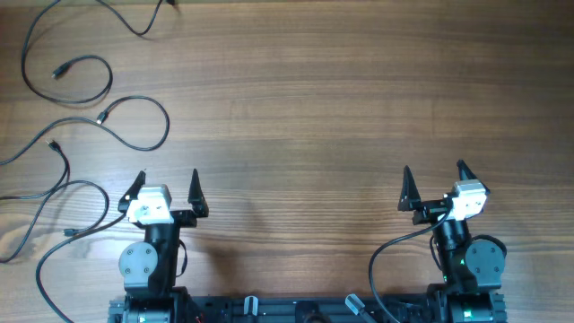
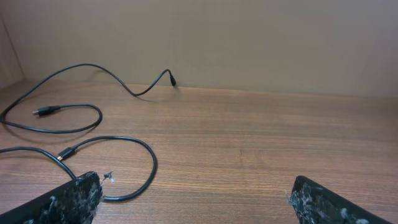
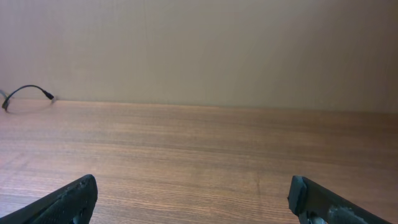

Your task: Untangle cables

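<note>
Left edge of the table: the cables point(image 1: 167, 126) are lying in loose black loops, running from the far left corner toward the near left corner of the wooden table point(image 1: 314, 90). All of them are sitting in the left third of the surface.
Plug ends: small plugs are showing at the cord tips. One plug point(image 1: 100, 117) is lying between two loops, and another is resting farther back inside a curl.
Crossings: near the left edge two strands are appearing to cross. I cannot tell whether they are knotted.
Left gripper: the left gripper point(image 1: 168, 175) is hovering by the near edge, just right of the closest cords. It is spread wide, gripping nothing and touching no cord.
Left wrist view: the nearest loop point(image 2: 154, 168) is curving just ahead of the left-hand finger point(image 2: 68, 199). The far plug point(image 2: 172, 79) is lying close to the beige wall point(image 2: 280, 43).
Right gripper: the right gripper point(image 1: 434, 167) is hovering by the near edge toward the right corner, well apart from the cords. It is spread wide and holding nothing.
Right wrist view: one cable end point(image 3: 46, 94) is peeking in at the far left, by the wall.
</note>
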You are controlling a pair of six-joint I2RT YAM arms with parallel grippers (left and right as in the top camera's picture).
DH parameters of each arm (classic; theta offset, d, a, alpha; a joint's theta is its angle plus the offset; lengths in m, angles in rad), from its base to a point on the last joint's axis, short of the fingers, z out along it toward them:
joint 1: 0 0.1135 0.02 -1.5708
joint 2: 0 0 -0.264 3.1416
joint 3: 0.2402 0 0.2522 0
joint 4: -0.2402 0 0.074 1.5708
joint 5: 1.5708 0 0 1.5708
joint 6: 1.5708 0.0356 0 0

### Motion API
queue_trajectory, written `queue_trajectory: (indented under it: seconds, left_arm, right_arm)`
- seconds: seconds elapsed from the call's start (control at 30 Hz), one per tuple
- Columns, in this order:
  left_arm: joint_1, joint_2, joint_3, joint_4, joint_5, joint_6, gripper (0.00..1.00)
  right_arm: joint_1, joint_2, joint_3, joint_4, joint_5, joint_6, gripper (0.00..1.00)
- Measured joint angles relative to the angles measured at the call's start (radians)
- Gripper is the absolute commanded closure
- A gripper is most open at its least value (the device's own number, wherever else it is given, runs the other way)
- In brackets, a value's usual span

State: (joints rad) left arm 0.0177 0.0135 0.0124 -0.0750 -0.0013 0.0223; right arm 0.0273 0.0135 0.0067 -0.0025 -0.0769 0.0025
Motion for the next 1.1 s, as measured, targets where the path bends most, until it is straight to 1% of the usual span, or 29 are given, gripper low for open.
queue_trajectory:
  seconds: [0.9,1.1]
  left_arm:
    - [0.000,0.000,0.000,0.000,0.000,0.003,0.00]
    - [0.000,0.000,0.000,0.000,0.000,0.003,0.00]
  right_arm:
    - [0.000,0.000,0.000,0.000,0.000,0.000,0.00]
    - [0.000,0.000,0.000,0.000,0.004,-0.060,0.00]
